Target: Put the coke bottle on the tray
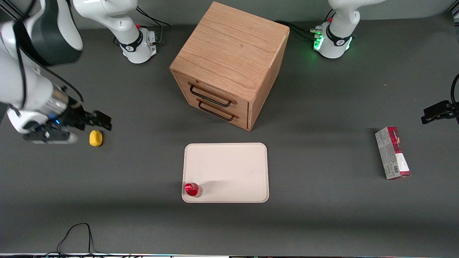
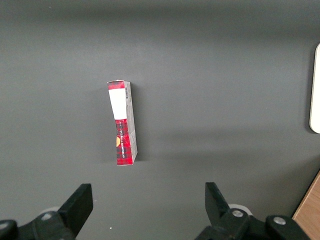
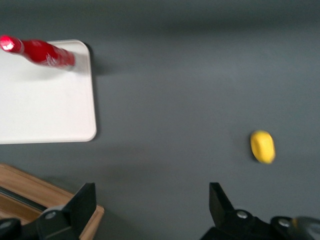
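The small red coke bottle (image 1: 192,189) stands upright on the pale cream-pink tray (image 1: 229,168), at the tray's corner nearest the front camera on the working arm's side. The right wrist view also shows the bottle (image 3: 42,52) standing on the tray (image 3: 45,107). My gripper (image 1: 98,121) is open and empty. It hangs above the table toward the working arm's end, well away from the tray, close to a yellow object (image 1: 95,138). Its two fingers (image 3: 82,202) stand wide apart over bare table.
A wooden drawer cabinet (image 1: 229,64) with two black handles stands farther from the front camera than the tray. A red-and-grey carton box (image 1: 392,152) lies toward the parked arm's end. The yellow object also shows in the right wrist view (image 3: 262,146).
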